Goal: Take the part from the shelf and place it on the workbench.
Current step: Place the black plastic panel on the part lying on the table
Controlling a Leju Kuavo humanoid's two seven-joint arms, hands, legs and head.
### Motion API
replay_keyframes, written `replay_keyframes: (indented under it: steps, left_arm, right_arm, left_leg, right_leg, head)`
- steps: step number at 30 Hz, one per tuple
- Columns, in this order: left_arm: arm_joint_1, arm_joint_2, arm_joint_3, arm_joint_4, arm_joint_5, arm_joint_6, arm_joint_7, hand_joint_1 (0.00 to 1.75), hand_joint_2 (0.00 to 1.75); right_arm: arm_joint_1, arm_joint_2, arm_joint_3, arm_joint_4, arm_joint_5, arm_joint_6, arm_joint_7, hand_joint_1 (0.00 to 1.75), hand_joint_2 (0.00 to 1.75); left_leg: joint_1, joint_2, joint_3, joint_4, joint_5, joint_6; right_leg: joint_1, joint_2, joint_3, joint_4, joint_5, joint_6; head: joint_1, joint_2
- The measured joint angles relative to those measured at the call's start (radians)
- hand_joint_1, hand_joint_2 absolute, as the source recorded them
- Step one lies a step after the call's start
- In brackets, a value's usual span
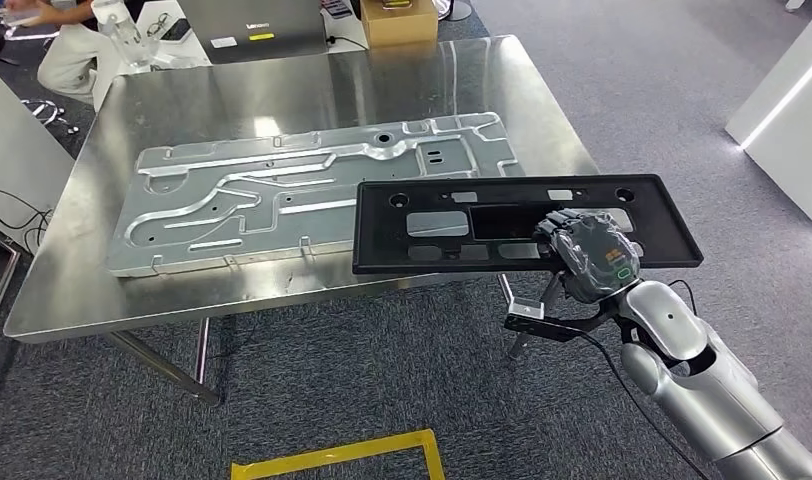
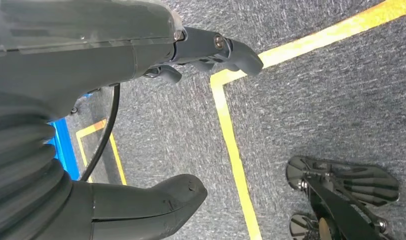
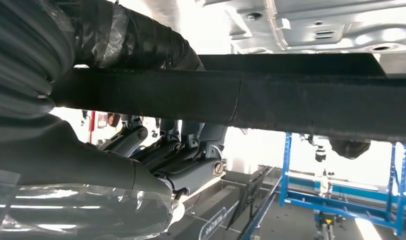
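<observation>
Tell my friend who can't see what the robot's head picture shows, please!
The robot's right hand holds a flat black part over the near right edge of a shiny metal workbench. A large silver stamped panel lies on the bench beside it.

One flat black rectangular plastic panel with cut-out windows (image 1: 522, 222) is in view, gripped by one hand (image 1: 589, 256), the right. One large stamped silver sheet-metal plate with ribs and holes (image 1: 312, 190) lies on one stainless-steel surface (image 1: 282, 95). One brown cardboard box (image 1: 398, 20) and one grey laptop (image 1: 252, 25) stand at its far edge. One yellow taped outline (image 1: 342, 455) marks the grey carpet. The left hand (image 2: 141, 125) is not in the head picture.
</observation>
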State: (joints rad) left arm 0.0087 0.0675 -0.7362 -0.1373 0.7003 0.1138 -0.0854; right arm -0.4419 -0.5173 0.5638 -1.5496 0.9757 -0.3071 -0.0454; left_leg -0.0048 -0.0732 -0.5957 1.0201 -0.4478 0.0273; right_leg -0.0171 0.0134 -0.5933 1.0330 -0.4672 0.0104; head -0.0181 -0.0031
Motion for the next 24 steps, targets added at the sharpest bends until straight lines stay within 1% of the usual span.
replay_keyframes:
  steps: [1,2,3,4,5,6,7,8,9,10,11,12,13,14,15,16,17,18,19,20,21,22,23,24]
  left_arm:
    - [0.0,0.001,0.0,0.0,0.0,0.0,0.0,0.0,1.75]
    - [-0.001,0.001,-0.001,0.0,-0.001,0.0,0.0,0.0,1.75]
    - [-0.002,0.002,-0.001,0.0,-0.001,0.0,0.0,0.0,1.75]
    - [-0.003,0.002,-0.002,0.0,-0.001,0.001,0.0,0.0,1.75]
    - [-0.004,0.002,-0.002,0.0,-0.002,0.001,0.0,0.0,1.75]
    - [-0.005,0.002,-0.002,0.0,-0.002,0.001,0.0,0.0,1.75]
    - [-0.005,0.002,-0.002,0.0,-0.002,0.001,0.0,0.0,1.75]
    - [-0.004,0.002,-0.002,0.0,-0.002,0.001,0.0,0.0,1.75]
    - [-0.004,0.003,-0.003,0.0,-0.003,0.001,0.001,0.0,1.75]
    - [-0.004,0.005,-0.003,0.001,-0.003,0.001,0.001,0.0,1.75]
    - [-0.004,0.006,-0.003,0.001,-0.003,0.001,0.001,0.0,1.75]
    - [-0.005,0.008,-0.003,0.001,-0.003,0.001,0.001,0.0,1.75]
    - [-0.005,0.01,-0.003,0.001,-0.003,0.001,0.001,0.0,1.75]
    - [-0.006,0.01,-0.003,0.001,-0.003,0.001,0.001,0.0,1.75]
    - [-0.007,0.011,-0.003,0.001,-0.003,0.0,0.002,0.0,1.75]
    - [-0.007,0.011,-0.004,0.001,-0.003,-0.001,0.003,0.0,1.75]
    - [-0.007,0.011,-0.004,0.001,-0.003,-0.001,0.004,0.0,1.75]
    - [-0.008,0.011,-0.005,0.001,-0.002,-0.002,0.005,0.0,1.75]
    - [-0.009,0.011,-0.007,0.001,-0.002,-0.003,0.007,0.0,1.75]
    - [-0.01,0.011,-0.008,0.001,-0.002,-0.004,0.009,0.0,1.75]
    - [-0.011,0.011,-0.009,0.001,-0.002,-0.004,0.01,0.0,1.75]
    - [-0.012,0.011,-0.01,0.001,-0.001,-0.005,0.011,0.0,1.75]
    - [-0.013,0.011,-0.01,0.001,-0.001,-0.006,0.012,0.0,1.75]
    - [-0.013,0.011,-0.01,0.001,0.0,-0.007,0.014,0.0,1.75]
  right_arm:
    - [-0.001,0.0,0.0,0.0,0.0,0.0,0.0,1.75,1.75]
    - [-0.001,0.0,0.0,0.0,0.0,0.0,0.0,1.75,1.75]
    - [-0.001,0.0,0.0,0.0,0.0,0.001,0.0,1.75,1.75]
    - [0.0,0.0,0.0,0.0,0.0,0.001,0.0,1.75,1.75]
    - [0.0,0.0,0.0,0.0,0.0,0.001,0.0,1.75,1.75]
    - [0.001,0.0,0.0,0.0,0.0,0.001,0.0,1.75,1.75]
    - [0.002,0.0,0.0,0.0,0.0,0.002,0.0,1.75,1.75]
    - [0.003,0.0,0.0,0.0,0.0,0.002,0.0,1.75,1.75]
    - [0.003,0.0,0.0,0.0,0.0,0.002,0.0,1.75,1.75]
    - [0.003,0.0,0.0,0.0,0.0,0.002,0.0,1.75,1.75]
    - [0.003,0.0,0.0,0.0,0.0,0.002,0.0,1.75,1.75]
    - [0.003,0.0,0.0,0.0,0.0,0.002,0.0,1.75,1.75]
    - [0.003,0.0,0.0,0.0,0.0,0.002,0.0,1.75,1.75]
    - [0.003,0.0,0.0,0.0,0.0,0.002,0.0,1.75,1.75]
    - [0.002,0.0,0.0,0.0,0.0,0.003,0.0,1.75,1.75]
    - [0.0,0.002,0.0,0.001,0.0,0.005,-0.001,1.75,1.75]
    - [-0.004,0.004,0.0,0.003,0.0,0.009,-0.002,1.75,1.75]
    - [-0.011,0.008,0.0,0.007,0.0,0.015,-0.003,1.75,1.75]
    - [-0.019,0.016,0.001,0.014,-0.001,0.023,-0.004,1.75,1.75]
    - [-0.028,0.026,0.004,0.024,-0.001,0.03,-0.005,1.75,1.75]
    - [-0.036,0.038,0.007,0.035,-0.001,0.037,-0.005,1.75,1.75]
    - [-0.044,0.051,0.012,0.046,-0.001,0.042,-0.005,1.75,1.75]
    - [-0.054,0.064,0.017,0.057,-0.001,0.047,-0.006,1.75,1.75]
    - [-0.067,0.08,0.024,0.07,0.0,0.053,-0.007,1.75,1.75]
  left_leg:
    - [0.0,0.008,-0.003,0.009,-0.008,-0.006]
    - [0.0,0.02,-0.013,0.035,-0.024,-0.011]
    - [0.001,0.034,-0.034,0.082,-0.05,-0.017]
    - [0.002,0.049,-0.065,0.147,-0.081,-0.022]
    - [0.004,0.057,-0.101,0.216,-0.109,-0.026]
    - [0.006,0.062,-0.13,0.268,-0.123,-0.028]
    - [0.007,0.064,-0.142,0.285,-0.118,-0.028]
    - [0.008,0.065,-0.135,0.263,-0.094,-0.027]
    - [0.007,0.066,-0.108,0.204,-0.056,-0.023]
    - [0.006,0.069,-0.073,0.13,-0.022,-0.017]
    - [0.003,0.072,-0.041,0.065,0.001,-0.011]
    - [0.0,0.074,-0.02,0.022,0.013,-0.006]
    - [-0.003,0.075,-0.012,0.004,0.012,-0.001]
    - [-0.005,0.073,-0.011,0.001,0.011,0.002]
    - [-0.003,0.071,-0.009,-0.004,0.012,0.006]
    - [-0.001,0.069,-0.005,-0.01,0.014,0.011]
    - [0.001,0.068,0.0,-0.017,0.015,0.017]
    - [0.003,0.068,0.004,-0.022,0.017,0.022]
    - [0.002,0.068,0.006,-0.023,0.016,0.026]
    - [0.001,0.067,0.007,-0.023,0.014,0.029]
    - [0.001,0.067,0.008,-0.023,0.012,0.029]
    - [0.001,0.065,0.01,-0.022,0.009,0.029]
    - [0.001,0.063,0.014,-0.02,0.005,0.028]
    - [0.002,0.06,0.018,-0.017,0.0,0.024]
  right_leg:
    - [-0.001,-0.003,0.003,-0.002,0.0,-0.007]
    - [-0.003,-0.006,0.007,-0.005,0.0,-0.013]
    - [-0.004,-0.01,0.011,-0.007,0.0,-0.019]
    - [-0.003,-0.014,0.013,-0.008,-0.002,-0.023]
    - [-0.002,-0.017,0.015,-0.007,-0.004,-0.025]
    - [0.0,-0.021,0.016,-0.007,-0.006,-0.027]
    - [0.001,-0.023,0.018,-0.007,-0.008,-0.027]
    - [0.002,-0.025,0.021,-0.007,-0.01,-0.026]
    - [0.002,-0.026,0.025,-0.007,-0.013,-0.025]
    - [0.003,-0.028,0.03,-0.007,-0.017,-0.023]
    - [0.005,-0.029,0.032,-0.007,-0.02,-0.019]
    - [0.006,-0.03,0.034,-0.007,-0.022,-0.015]
    - [0.007,-0.031,0.034,-0.007,-0.024,-0.01]
    - [0.007,-0.032,0.035,-0.009,-0.025,-0.005]
    - [0.006,-0.032,0.036,-0.009,-0.027,0.0]
    - [0.005,-0.031,0.035,-0.004,-0.033,0.005]
    - [0.005,-0.029,0.026,0.018,-0.048,0.008]
    - [0.005,-0.025,0.005,0.061,-0.071,0.01]
    - [0.004,-0.022,-0.028,0.121,-0.098,0.012]
    - [0.003,-0.02,-0.066,0.188,-0.124,0.013]
    - [0.002,-0.019,-0.1,0.241,-0.136,0.015]
    - [0.001,-0.019,-0.12,0.264,-0.129,0.017]
    - [-0.001,-0.019,-0.121,0.249,-0.102,0.019]
    - [-0.003,-0.019,-0.103,0.197,-0.06,0.019]
  head:
    - [0.0,0.0]
    - [0.0,0.0]
    - [0.0,0.0]
    - [-0.001,0.0]
    - [-0.001,0.0]
    - [-0.001,0.0]
    - [-0.001,0.0]
    - [-0.001,0.0]
    - [-0.001,0.0]
    - [0.0,0.0]
    - [0.0,0.0]
    - [0.0,0.0]
    - [0.0,0.0]
    - [0.0,0.0]
    - [0.0,0.0]
    - [0.0,0.0]
    - [0.0,0.0]
    - [0.0,0.0]
    - [0.0,0.0]
    - [0.0,0.0]
    - [0.0,0.0]
    - [0.0,0.0]
    - [0.0,0.0]
    - [0.0,0.0]
